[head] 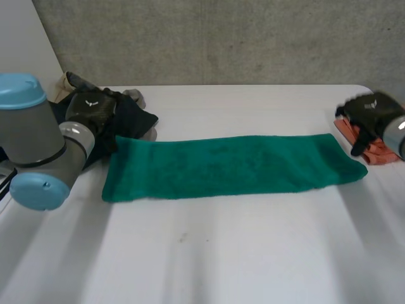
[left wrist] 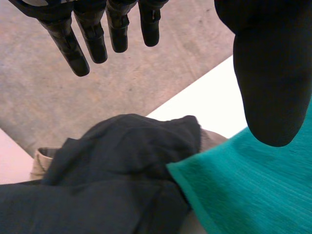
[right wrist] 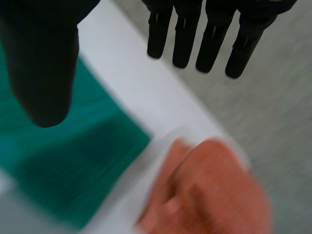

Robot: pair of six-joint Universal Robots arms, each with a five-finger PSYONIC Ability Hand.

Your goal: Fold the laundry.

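Head view, quick one: what could go wrong here? The left hand (head: pixel 92 107) and right hand (head: pixel 372 114) are both open, fingers straight, holding nothing.

Re: Strays, I'd guess. The green towel (head: pixel 234 166) lies flat on the table (head: pixel 221 253), with a hand just past each end. The dark garment (left wrist: pixel 117 165) touches the left corner and the orange cloth (right wrist: pixel 209 190) sits beside the right. A sloppy pinch grabs those too.

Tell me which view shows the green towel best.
The head view: the green towel lies there whole. The left wrist view shows a corner beside dark clothes; the right wrist view its other end beside an orange cloth.
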